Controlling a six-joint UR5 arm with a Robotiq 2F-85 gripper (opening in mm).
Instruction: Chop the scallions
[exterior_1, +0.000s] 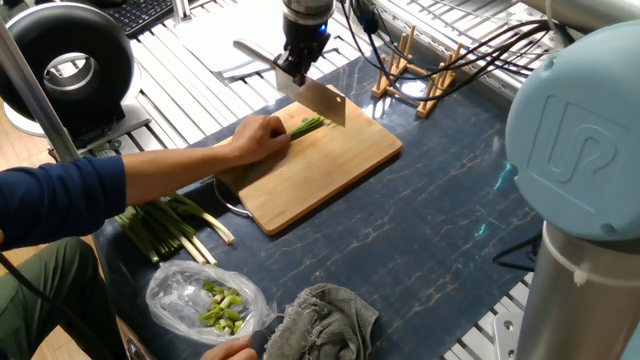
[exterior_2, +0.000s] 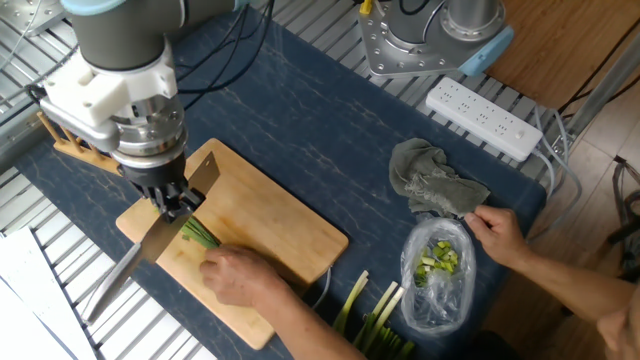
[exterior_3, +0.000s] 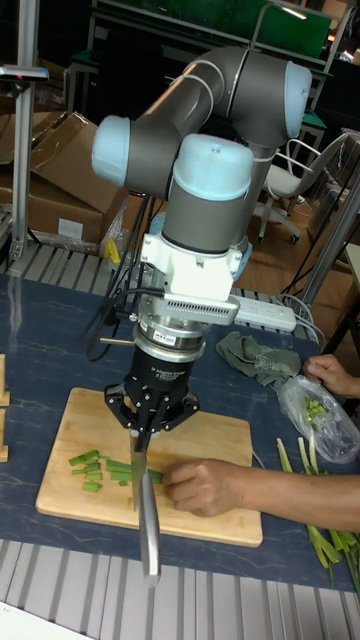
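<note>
chopping is partway: a few cut green bits (exterior_3: 88, 466) lie on the cutting board (exterior_1: 330, 170), on the far side of the knife (exterior_3: 146, 510) from the person's hand (exterior_3: 205, 486). the scallions (exterior_3: 128, 471) lie across the board under the blade, pinned by that hand; most of their length looks uncut. gripper (exterior_3: 146, 427) is pinched on the top of the knife blade near the handle, blade over the stalks. fingers sit just beside the blade, so little margin on that side. the wooden rack (exterior_1: 415, 75) stands near the board's far corner; the thicker bundle (exterior_1: 160, 222), bag (exterior_1: 205, 300) and rag (exterior_1: 320, 320) lie well apart from the board.
</note>
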